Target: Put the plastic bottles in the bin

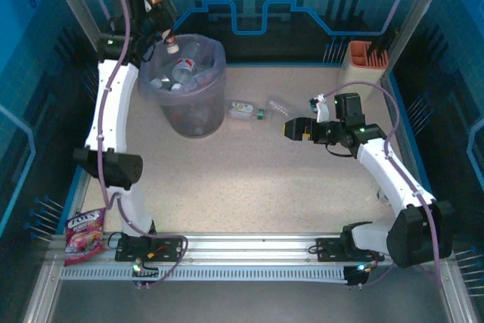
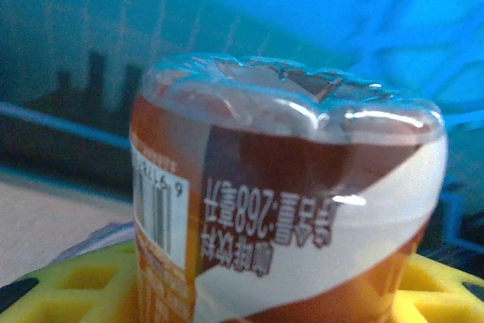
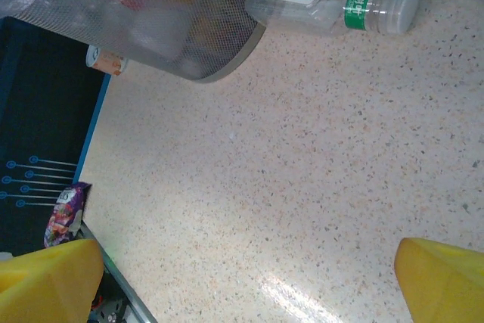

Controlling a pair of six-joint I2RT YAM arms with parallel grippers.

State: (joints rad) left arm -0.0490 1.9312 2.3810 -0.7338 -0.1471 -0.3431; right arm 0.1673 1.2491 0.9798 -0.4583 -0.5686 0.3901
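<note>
Left hand [image 1: 161, 14] grips brown bottle [image 2: 287, 209], bin [image 1: 198, 115] below it.
Right hand [image 1: 293, 128] spread wide above desk [image 1: 265, 179]; clear bottle [image 3: 325, 1] just ahead.

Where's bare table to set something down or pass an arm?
Biggest bare patch: mid-table, between bin, right arm and front rail. Back strip from bin to orange holder is also bare. Crowded: right of bin, labelled bottle and clear bottle by the open right claw; left claw holds a brown bottle above the bin's back rim.
</note>
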